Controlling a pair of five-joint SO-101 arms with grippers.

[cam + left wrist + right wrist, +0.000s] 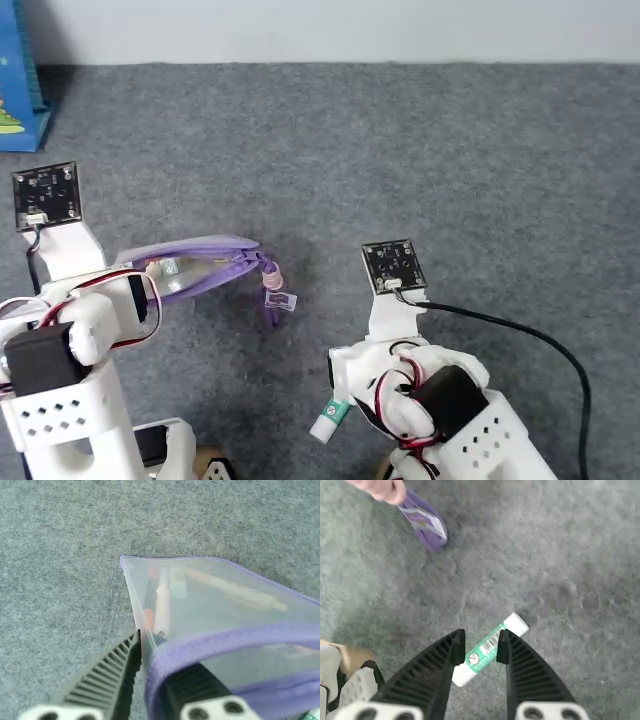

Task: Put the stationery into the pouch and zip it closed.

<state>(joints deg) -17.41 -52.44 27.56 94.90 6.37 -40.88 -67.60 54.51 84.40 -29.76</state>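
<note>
L fingers clamp pouch edge, centre-left of high view; R fingers hover above glue stick, lower centre. Best to hold mouth open, bring stick in lengthwise w/o snagging zip.

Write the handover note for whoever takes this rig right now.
Left gripper: shut on one end of the purple pouch.
Right gripper: part open above the glue stick, close to its own arm's base and well apart from the pouch.
Done: several pens lie inside the pouch.
Left: get the glue stick into the pouch, whose mouth looks unzipped at the held end. Then pull the zip tab along to close it.
</note>
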